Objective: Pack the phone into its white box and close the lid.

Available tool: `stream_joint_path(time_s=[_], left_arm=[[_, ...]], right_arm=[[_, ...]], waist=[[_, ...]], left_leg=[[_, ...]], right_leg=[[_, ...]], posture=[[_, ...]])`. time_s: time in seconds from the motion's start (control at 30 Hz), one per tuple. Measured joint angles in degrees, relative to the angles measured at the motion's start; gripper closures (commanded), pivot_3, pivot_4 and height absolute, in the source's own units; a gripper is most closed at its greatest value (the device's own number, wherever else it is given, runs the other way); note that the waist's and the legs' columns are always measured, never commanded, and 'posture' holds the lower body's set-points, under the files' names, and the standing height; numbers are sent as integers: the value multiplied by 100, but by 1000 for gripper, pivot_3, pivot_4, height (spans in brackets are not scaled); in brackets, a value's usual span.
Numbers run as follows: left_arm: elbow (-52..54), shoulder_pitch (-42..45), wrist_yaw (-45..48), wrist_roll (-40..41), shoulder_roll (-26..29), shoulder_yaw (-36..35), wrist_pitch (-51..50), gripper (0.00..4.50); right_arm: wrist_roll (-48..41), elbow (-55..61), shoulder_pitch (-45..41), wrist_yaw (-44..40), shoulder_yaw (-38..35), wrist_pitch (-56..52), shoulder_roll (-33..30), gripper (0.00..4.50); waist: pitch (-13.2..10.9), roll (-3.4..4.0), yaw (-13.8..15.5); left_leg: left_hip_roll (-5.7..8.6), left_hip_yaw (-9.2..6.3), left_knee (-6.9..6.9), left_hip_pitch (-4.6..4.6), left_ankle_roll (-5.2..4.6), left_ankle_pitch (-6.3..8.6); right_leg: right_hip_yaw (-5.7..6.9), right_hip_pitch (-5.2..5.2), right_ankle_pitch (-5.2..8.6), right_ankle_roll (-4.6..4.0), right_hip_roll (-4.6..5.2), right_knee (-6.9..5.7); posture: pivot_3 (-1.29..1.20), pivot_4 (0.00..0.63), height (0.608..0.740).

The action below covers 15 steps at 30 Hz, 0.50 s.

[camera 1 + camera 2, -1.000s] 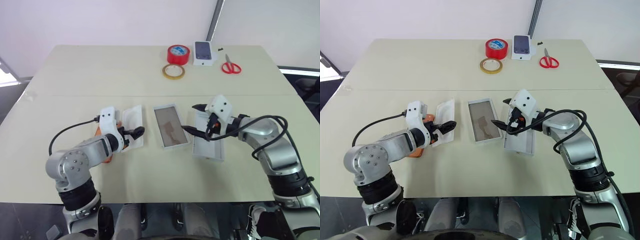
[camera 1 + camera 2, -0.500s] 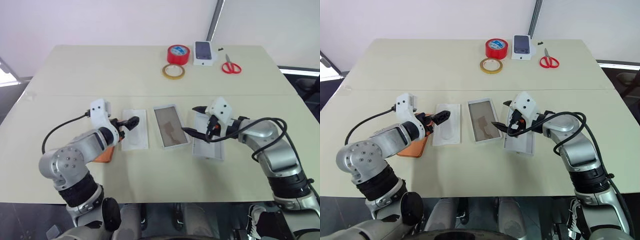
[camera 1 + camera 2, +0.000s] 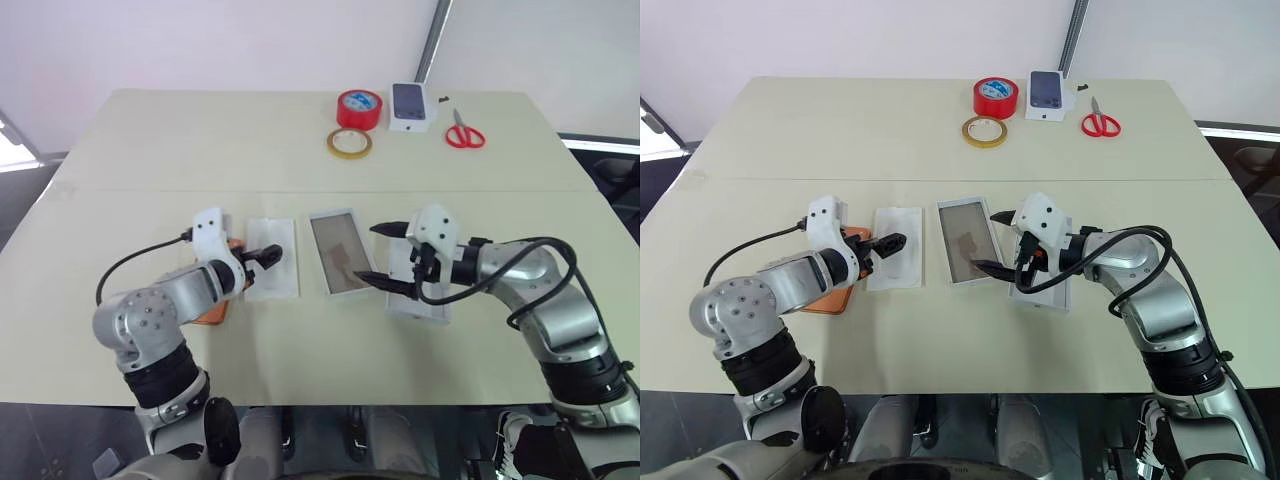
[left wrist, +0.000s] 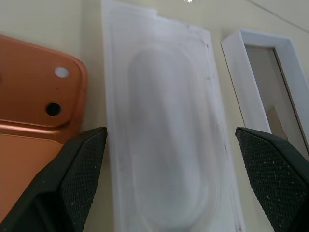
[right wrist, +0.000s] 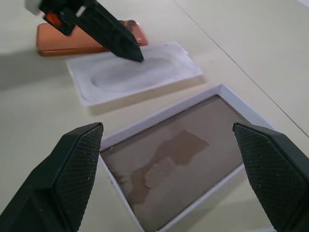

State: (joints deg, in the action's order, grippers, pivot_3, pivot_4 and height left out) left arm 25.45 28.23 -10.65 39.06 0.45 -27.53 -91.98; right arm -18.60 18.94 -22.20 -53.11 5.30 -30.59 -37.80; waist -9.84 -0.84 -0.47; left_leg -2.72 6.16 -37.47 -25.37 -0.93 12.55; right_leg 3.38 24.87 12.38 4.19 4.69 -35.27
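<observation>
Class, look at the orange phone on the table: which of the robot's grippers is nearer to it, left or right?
Left. The left gripper hovers over the white insert right beside the phone. The right gripper is over the white box, with the insert between it and the phone.

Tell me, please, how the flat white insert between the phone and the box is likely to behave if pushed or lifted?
The insert looks like thin moulded sheet with a shallow oval emboss, so it is probably very light and would likely slide on the smooth table. Lifted by one edge it may well flex. Lying flat, it seems hard to get under.
</observation>
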Motion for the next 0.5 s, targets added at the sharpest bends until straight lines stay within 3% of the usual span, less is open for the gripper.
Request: stream_joint_path(time_s=[0.2,0.3,0.5], left_arm=[[-31,33,-355,175,-238,-73,8,26],[-103,77,-515,187,-365,-254,5,1304],[-261,81,-693,115,-291,-504,-2,4453]], right_arm=[[-12,10,0,-11,3,-21,-4,0],[-12,62,-1,-17,28,-21,-6,0],[198,135,-2,-206,456,27,-276,0]], waist=[[1,-1,37],[1,-1,93],[2,-1,118]], left_leg=[[1,-1,-2,1,0,0],[2,0,-3,1,0,0],[2,0,-6,0,0,0]], right_leg=[[0,-3,0,0,2,1],[0,-3,1,-1,2,0],[0,-4,1,-2,3,2]], posture=[[0,150,740],[0,150,740],[0,150,740]])
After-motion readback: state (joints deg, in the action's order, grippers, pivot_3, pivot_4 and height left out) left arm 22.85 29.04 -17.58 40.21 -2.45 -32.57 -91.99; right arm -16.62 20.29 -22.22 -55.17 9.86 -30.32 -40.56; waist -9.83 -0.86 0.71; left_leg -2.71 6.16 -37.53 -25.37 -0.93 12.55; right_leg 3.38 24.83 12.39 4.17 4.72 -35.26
